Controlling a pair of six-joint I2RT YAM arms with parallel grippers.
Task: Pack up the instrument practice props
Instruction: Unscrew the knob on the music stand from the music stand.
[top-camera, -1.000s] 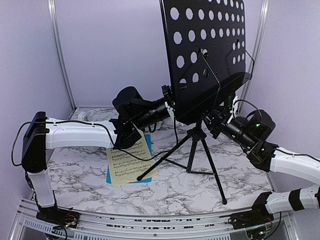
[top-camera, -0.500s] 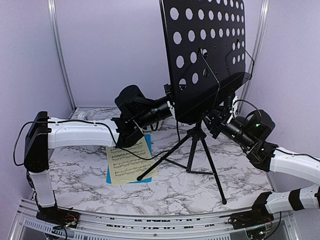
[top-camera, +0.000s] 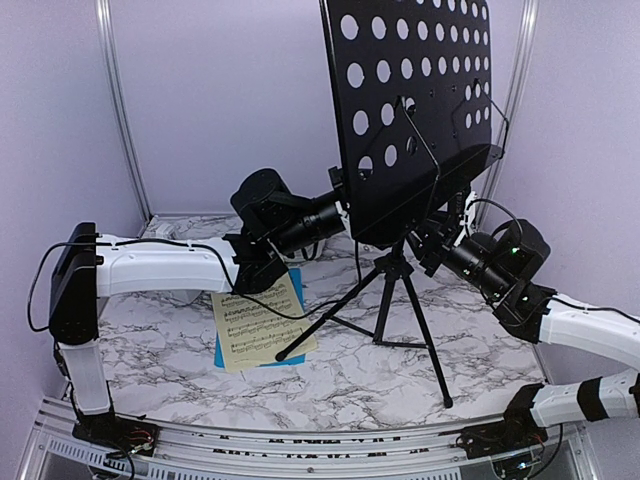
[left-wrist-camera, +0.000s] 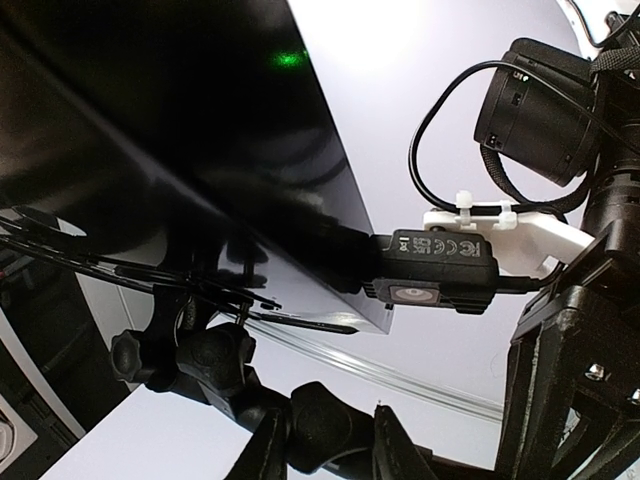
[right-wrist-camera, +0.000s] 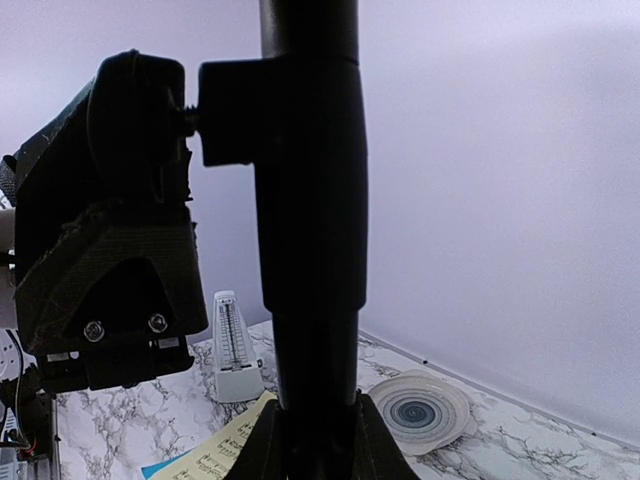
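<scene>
Music stand (top-camera: 400, 170) upright on the marble table (top-camera: 360, 385), left gripper (top-camera: 340, 202) at its panel's (top-camera: 420, 90) lower edge, right gripper (top-camera: 432, 238) by its post (right-wrist-camera: 310, 250) (grip of either impossible to tell). Risks toppling if tugged unevenly, top-heavy on thin tripod legs.

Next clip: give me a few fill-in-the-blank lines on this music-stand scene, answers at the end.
1. The page under the yellow page is ___.
2. The stand rests on ___ legs.
3. In the right wrist view, the white metronome stands to the ___ of the pole.

Answers: blue; three; left.
</scene>
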